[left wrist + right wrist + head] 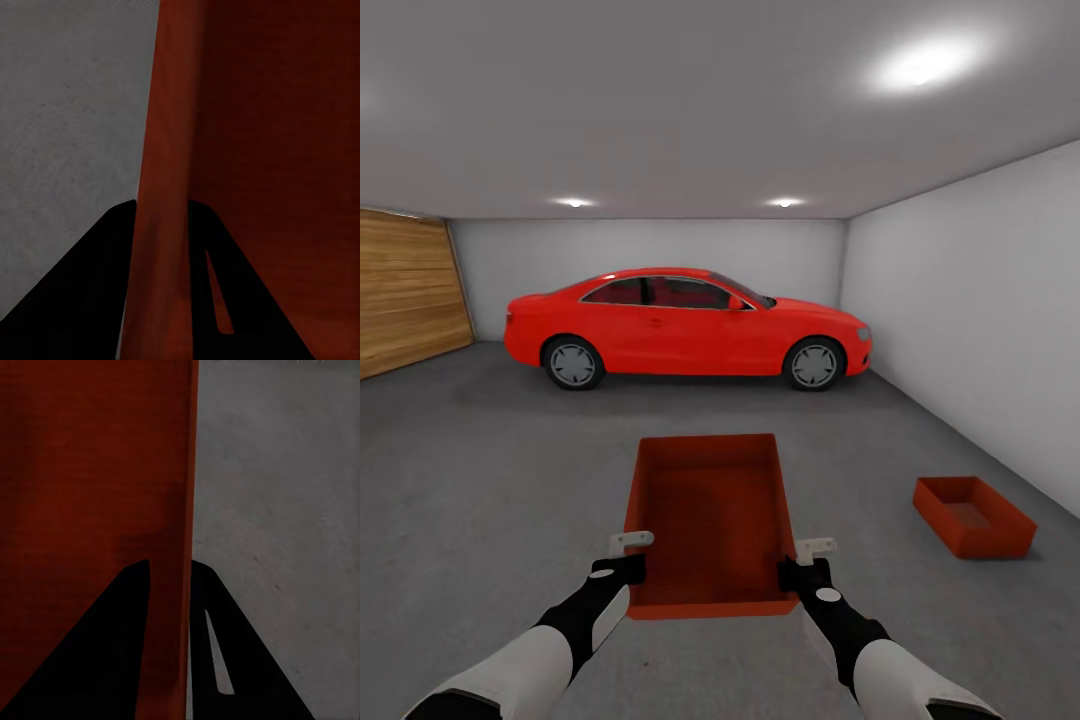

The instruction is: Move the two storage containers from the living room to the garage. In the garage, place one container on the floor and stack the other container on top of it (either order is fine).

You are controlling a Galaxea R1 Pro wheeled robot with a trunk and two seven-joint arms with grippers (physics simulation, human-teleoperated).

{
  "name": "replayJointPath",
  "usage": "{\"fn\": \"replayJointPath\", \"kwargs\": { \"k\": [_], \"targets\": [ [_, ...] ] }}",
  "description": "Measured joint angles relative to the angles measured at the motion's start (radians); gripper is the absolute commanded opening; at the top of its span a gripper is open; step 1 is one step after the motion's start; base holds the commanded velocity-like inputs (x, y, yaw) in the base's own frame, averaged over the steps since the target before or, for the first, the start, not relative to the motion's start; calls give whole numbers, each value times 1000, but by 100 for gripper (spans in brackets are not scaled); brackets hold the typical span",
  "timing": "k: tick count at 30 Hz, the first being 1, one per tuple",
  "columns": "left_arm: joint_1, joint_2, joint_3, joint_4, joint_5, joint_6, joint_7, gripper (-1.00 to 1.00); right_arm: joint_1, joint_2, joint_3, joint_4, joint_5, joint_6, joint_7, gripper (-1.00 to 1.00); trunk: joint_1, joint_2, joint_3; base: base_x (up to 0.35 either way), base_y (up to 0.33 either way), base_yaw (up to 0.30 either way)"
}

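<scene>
I am in the garage, holding one orange-red storage container [712, 520] in front of me above the dark grey concrete floor [490, 480]. My left gripper [622, 568] is shut on its left wall [161, 225], one finger inside and one outside. On the opposite side, my right gripper [805, 572] is shut on the right wall [180, 585] in the same way. The second storage container [972, 515] sits on the floor to the right, near the white wall.
A red car [685, 328] is parked across the far end of the garage. A wooden door [405, 290] fills the left wall. The white wall [980, 310] runs along the right. Bare concrete lies between me and the car.
</scene>
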Motion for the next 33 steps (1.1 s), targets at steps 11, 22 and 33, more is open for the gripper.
{"fn": "replayJointPath", "kwargs": {
  "k": [11, 22, 33],
  "targets": [
    [0, 0, 2, -1, -3, 1, 0, -100, 0, 0, -1, 0, 0, 0, 0, -100, 0, 0, 0, 320, 0, 0],
    [0, 0, 2, 0, -2, 2, 0, -100, 0, 0, 0, 0, 0, 2, 0, -100, 0, 0, 0, 321, 0, 0],
    [0, 0, 2, -1, -3, 0, 0, -100, 0, 0, 0, 0, 0, -1, 0, -100, 0, 0, 0, 321, 0, 0]
  ]
}}
